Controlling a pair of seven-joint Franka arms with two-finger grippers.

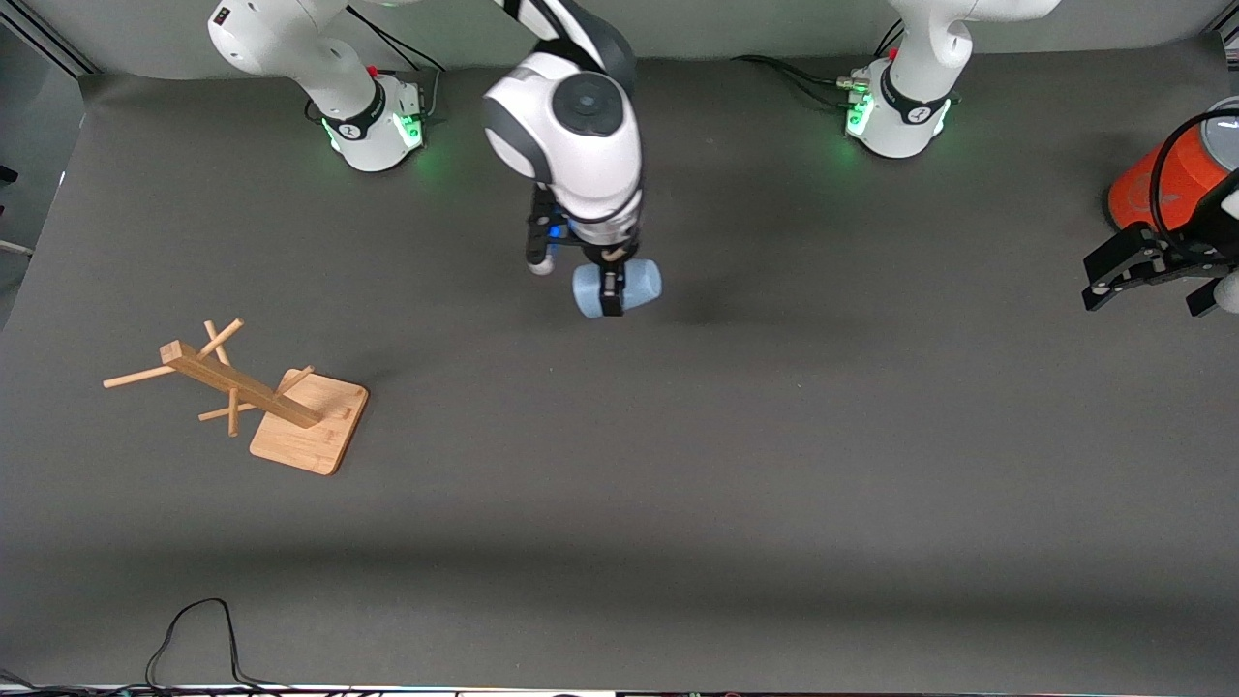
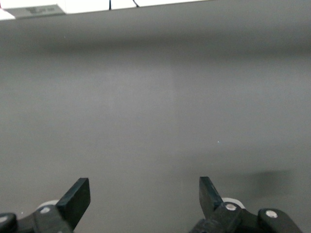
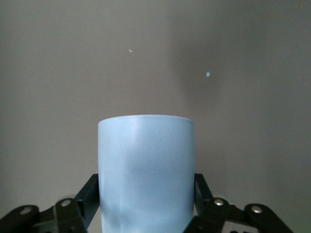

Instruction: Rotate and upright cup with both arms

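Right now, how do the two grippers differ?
The right gripper is shut on the cup, held sideways over mid-table; the left gripper is open and empty. The left waits at its end of the table, by the orange cylinder. Both have black fingers.

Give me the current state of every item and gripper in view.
cup: on its side, held in the air
right gripper: shut on the cup, over the table's middle
left gripper: open, empty, waiting beside the orange cylinder
wooden rack: upright, untouched

Sideways cup [image 1: 618, 287] in right gripper [image 1: 612, 290] over table [image 1: 736, 455]
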